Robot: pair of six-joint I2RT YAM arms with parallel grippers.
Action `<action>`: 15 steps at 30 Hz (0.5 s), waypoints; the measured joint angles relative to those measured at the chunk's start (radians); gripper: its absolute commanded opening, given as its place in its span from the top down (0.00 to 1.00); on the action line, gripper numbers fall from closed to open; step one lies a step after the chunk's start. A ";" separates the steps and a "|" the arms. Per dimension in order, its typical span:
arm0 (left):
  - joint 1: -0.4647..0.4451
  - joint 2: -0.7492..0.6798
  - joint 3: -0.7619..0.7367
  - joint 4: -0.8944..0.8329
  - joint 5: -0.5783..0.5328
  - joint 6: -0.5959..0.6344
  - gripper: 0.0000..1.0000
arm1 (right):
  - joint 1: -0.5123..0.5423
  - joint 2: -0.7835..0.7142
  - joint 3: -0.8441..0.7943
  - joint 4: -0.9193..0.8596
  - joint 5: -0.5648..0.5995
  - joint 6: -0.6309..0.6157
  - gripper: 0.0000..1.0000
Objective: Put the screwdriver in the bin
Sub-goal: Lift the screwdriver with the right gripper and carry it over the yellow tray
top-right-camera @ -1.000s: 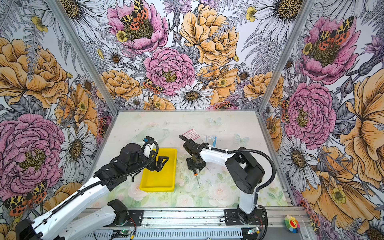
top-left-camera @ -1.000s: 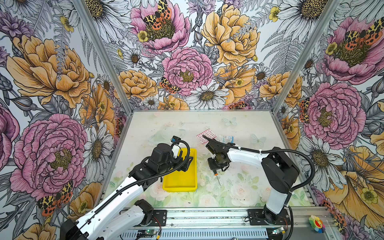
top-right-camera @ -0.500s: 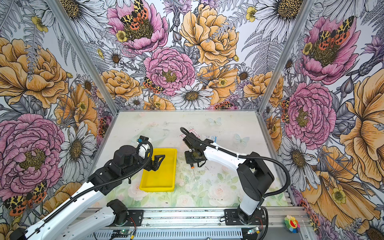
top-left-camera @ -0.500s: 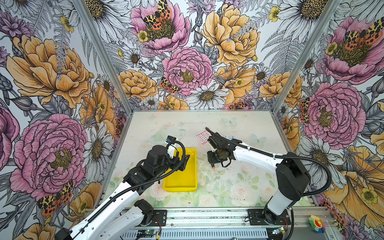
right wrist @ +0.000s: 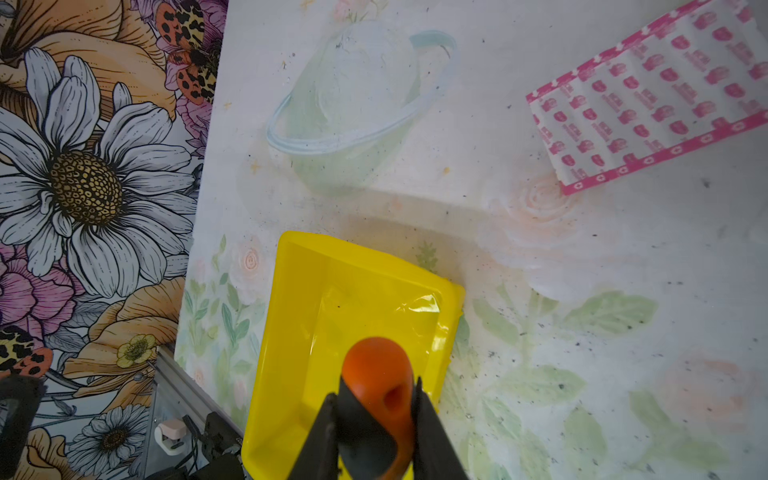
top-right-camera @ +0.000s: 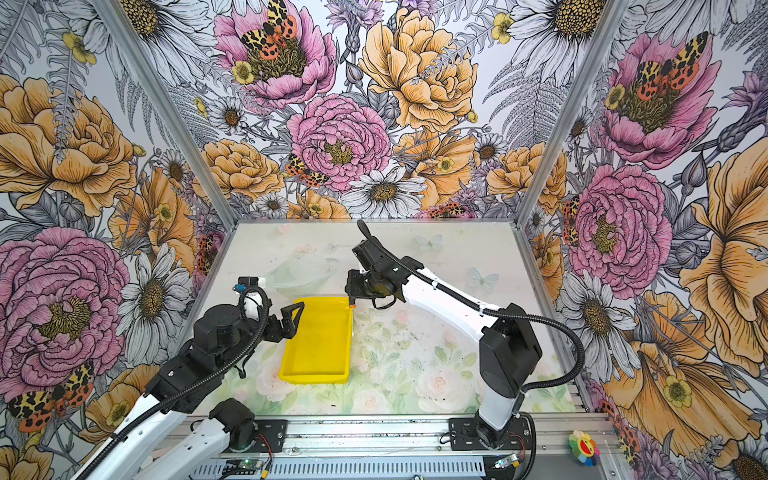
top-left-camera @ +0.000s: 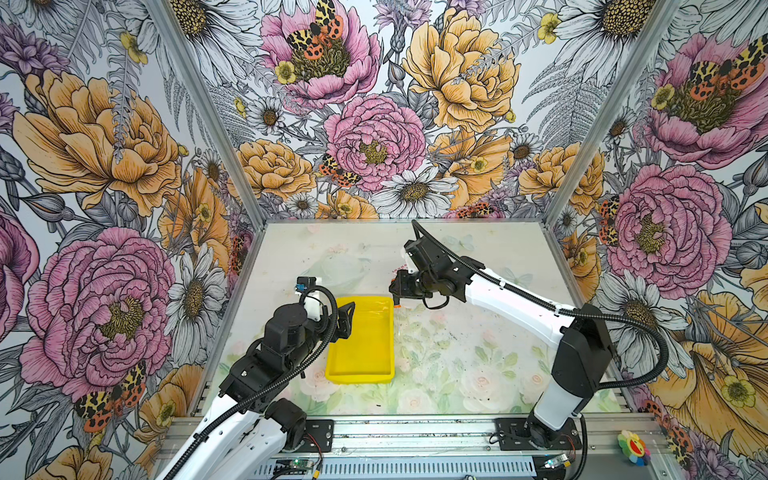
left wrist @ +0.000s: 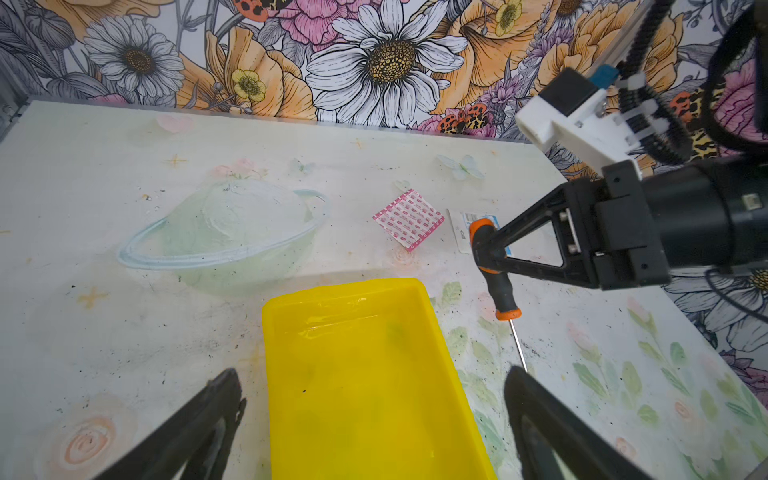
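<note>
On the pale tabletop (top-left-camera: 498, 374), in the lower middle of both top views, the yellow bin (top-left-camera: 359, 353) lies with nothing in it. During the last second the right gripper (top-left-camera: 397, 300) has travelled from the open tabletop at the right of the bin, up and leftward in the frame. It now hangs just beside the bin's upper right corner, and its fingers are clamped on the black and orange handle. The left gripper (top-left-camera: 344, 322) has drawn back from above the bin to its left rim, with its fingers wide apart and holding nothing. I judge that the carry is almost finished: only a short move leftward over the rim is left before the release. The screwdriver (left wrist: 500, 291) is in the air, just outside the bin's right rim. Its long axis is nearly upright, leaning a little. The handle end is up and the thin shaft points down toward the tabletop. Whether the tip touches the surface, I cannot tell.
</note>
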 measured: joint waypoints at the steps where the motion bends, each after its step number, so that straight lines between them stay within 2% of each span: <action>1: 0.002 0.000 -0.002 0.000 0.000 -0.006 0.01 | 0.008 0.020 0.014 0.002 -0.010 0.003 1.00; 8: 0.003 -0.001 -0.016 -0.004 0.031 -0.029 0.01 | 0.087 0.166 0.116 0.007 -0.077 -0.001 1.00; 15: 0.003 -0.023 -0.018 -0.006 0.069 -0.054 0.01 | 0.123 0.260 0.189 0.019 -0.131 -0.007 1.00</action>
